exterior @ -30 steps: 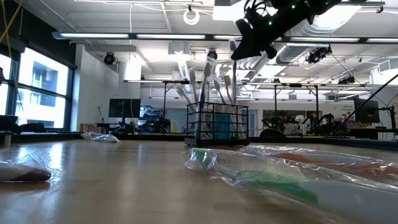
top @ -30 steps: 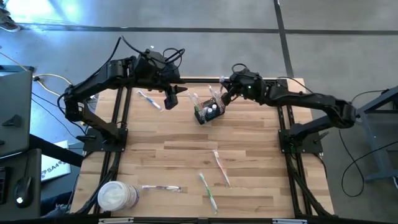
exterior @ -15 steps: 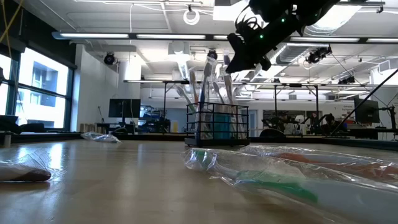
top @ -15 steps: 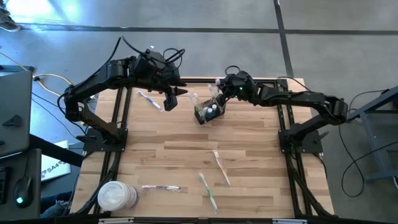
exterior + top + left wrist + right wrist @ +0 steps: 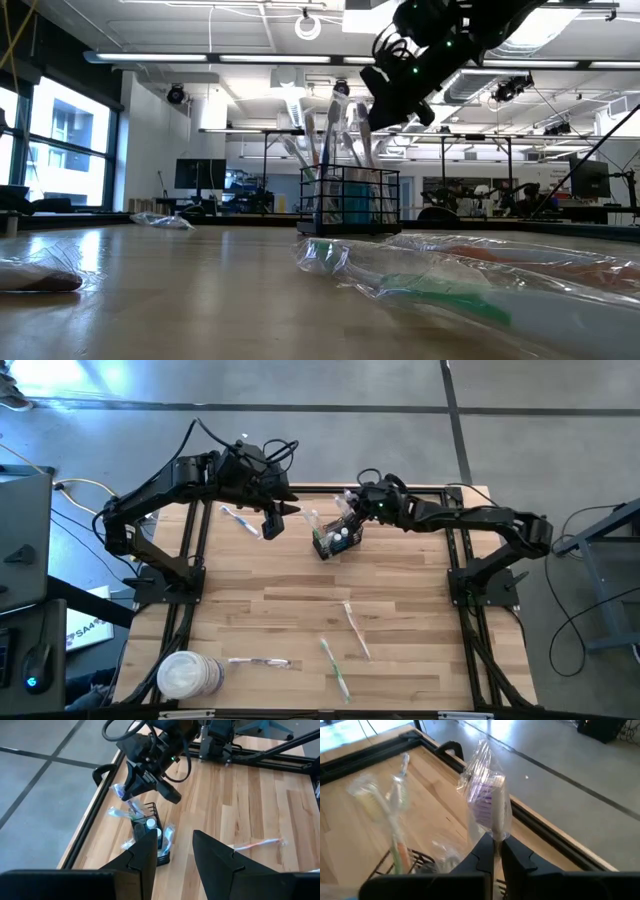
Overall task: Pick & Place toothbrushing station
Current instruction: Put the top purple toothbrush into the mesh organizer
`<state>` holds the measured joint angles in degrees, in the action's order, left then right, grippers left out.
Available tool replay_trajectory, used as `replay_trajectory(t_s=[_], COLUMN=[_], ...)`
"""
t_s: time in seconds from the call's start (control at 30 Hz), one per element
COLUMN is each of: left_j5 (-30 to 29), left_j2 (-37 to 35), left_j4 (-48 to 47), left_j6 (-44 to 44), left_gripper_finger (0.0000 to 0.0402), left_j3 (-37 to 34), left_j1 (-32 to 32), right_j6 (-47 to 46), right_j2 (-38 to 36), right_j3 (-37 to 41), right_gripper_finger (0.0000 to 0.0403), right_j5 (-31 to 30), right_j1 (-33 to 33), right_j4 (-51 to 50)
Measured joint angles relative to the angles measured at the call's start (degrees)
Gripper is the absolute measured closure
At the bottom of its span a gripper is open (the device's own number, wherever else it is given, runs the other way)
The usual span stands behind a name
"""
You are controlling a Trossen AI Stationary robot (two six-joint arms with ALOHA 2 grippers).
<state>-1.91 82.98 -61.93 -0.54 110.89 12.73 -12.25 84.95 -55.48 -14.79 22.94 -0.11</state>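
A: Where does the toothbrushing station [image 5: 333, 541] stand, and what room surrounds it?

B: It sits at the table's [image 5: 400, 620] far edge, near the middle. Bare boards lie open on its near side; wrapped toothbrushes [image 5: 355, 630] and a round white tub [image 5: 186, 675] lie well apart, toward the near edge.

A: The grippers?

B: The right gripper [image 5: 352, 512] hovers just above the basket, fingers [image 5: 487, 849] pinched on a wrapped purple toothbrush [image 5: 490, 805]. The left gripper [image 5: 272, 520] hangs just left of the basket, its fingers [image 5: 212, 855] parted and empty.

A: Change from a second ago?

B: The right gripper has drawn leftward and lower over the basket; the left has stayed put.
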Motion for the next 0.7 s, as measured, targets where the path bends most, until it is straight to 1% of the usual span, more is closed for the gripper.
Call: replay_trajectory(t_s=[0.3,0.53,0.7], left_j5=[0.0,0.0,0.0], left_j2=[0.0,0.0,0.0], left_j4=[0.1,1.8,1.8], left_j6=[0.2,0.7,0.6], left_gripper_finger=[0.0278,0.0278,0.0278], left_j3=[0.0,0.0,0.0], left_j1=[0.0,0.0,0.0], right_j6=[-3.1,-3.4,-3.4], right_j2=[0.0,0.1,2.3], right_j3=[4.0,4.3,4.3], right_gripper_finger=[0.0394,0.0394,0.0394], right_j5=[-0.1,0.2,0.7], right_j1=[-0.2,-0.2,-0.4], right_j4=[1.1,1.3,2.0])
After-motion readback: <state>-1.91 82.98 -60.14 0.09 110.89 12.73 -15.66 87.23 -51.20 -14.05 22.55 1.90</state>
